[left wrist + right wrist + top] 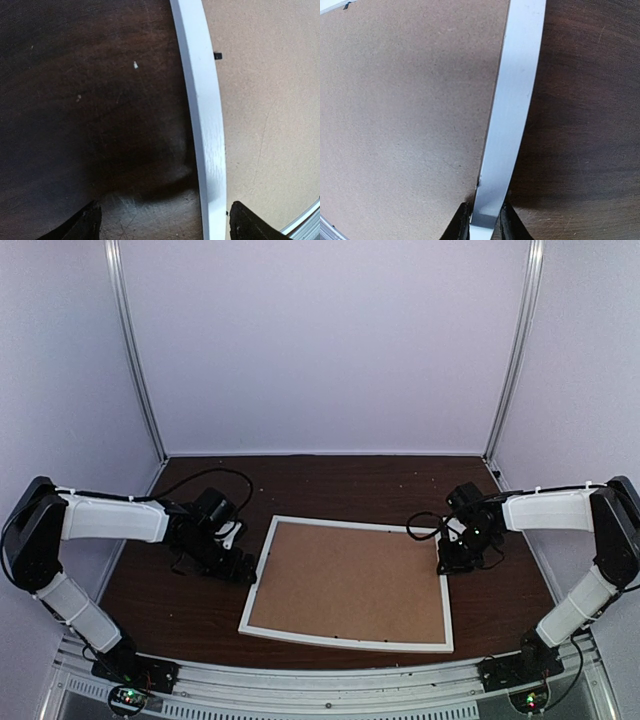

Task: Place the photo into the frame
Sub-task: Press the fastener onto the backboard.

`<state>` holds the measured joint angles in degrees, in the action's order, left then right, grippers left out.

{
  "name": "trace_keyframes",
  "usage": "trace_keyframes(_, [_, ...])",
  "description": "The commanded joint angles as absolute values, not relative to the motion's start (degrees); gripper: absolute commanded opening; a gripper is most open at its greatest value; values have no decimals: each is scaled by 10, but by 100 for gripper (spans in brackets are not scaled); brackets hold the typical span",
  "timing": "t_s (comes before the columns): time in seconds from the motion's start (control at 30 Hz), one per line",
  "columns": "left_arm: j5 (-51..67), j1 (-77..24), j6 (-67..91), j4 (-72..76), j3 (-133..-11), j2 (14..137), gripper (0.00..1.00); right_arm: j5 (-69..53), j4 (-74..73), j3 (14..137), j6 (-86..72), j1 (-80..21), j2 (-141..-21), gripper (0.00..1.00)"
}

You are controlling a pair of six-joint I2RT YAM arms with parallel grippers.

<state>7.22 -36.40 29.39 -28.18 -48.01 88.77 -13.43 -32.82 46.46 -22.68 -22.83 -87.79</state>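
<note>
The frame (pixel 345 639) lies flat on the dark wooden table (pixel 180 620), back side up, with its brown backing board (pixel 350 580) filling the white rim. It sits between the two arms, slightly skewed. The left gripper (pixel 167 227) is spread wide at the frame's left rail, one finger over bare table and the other over the board, so the rail runs between them; whether either touches the frame I cannot tell. The right gripper (pixel 484 222) is clamped on the right rail, with a finger pressed to each side.
</note>
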Motion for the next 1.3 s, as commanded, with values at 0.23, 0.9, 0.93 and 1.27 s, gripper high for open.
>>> trace_keyframes(0.23, [78, -370, 306, -278, -463, 888, 89, -136, -300, 448, -229, -226, -889, 21])
trace_keyframes(0.9, [75, -396, 326, -277, -448, 889, 88, -137, -296, 443, -228, -223, -888, 21])
trace_keyframes(0.93, [75, -400, 328, -277, -449, 890, 88, -137, -296, 443, -228, -223, -888, 21])
trace_keyframes(1.27, [79, -432, 351, -255, -452, 921, 88, -141, -294, 443, -229, -222, -890, 21])
